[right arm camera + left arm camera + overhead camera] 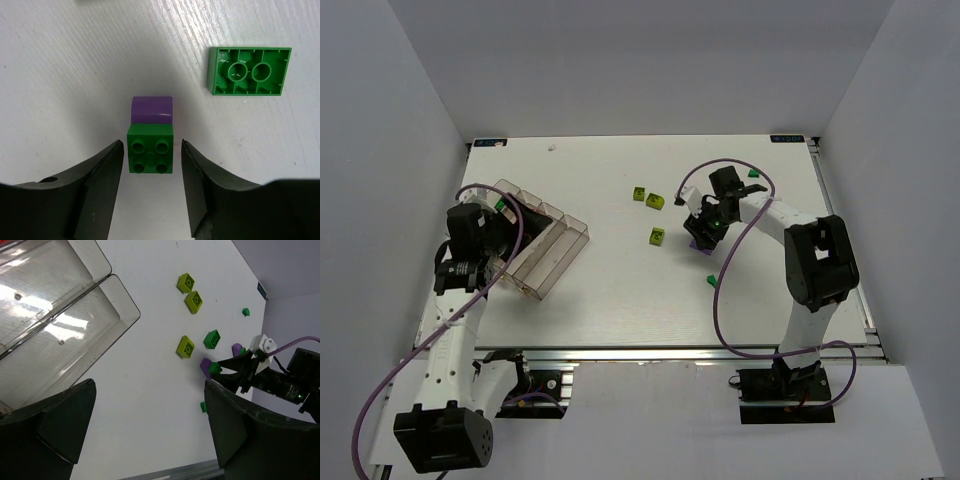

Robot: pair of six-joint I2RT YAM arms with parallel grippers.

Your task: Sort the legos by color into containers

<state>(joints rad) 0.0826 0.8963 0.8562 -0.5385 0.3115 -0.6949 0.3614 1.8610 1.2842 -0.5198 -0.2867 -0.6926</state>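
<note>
My right gripper (151, 150) is open, its jaws on either side of a small green lego (150, 148) with a thin gap on each side. A purple lego (152, 109) sits against that brick's far side. A larger green lego (248, 71) lies upside down to the right. In the top view the right gripper (705, 228) is low over the table at mid right. My left gripper (150, 405) is open and holds nothing, beside the clear divided container (60, 325) at the left (560, 245).
Three yellow-green legos (639, 193), (655, 202), (658, 236) lie left of the right gripper. One tiny green lego (712, 281) is nearer the front, another (754, 173) at the back right. A second purple lego (237, 348) shows in the left wrist view.
</note>
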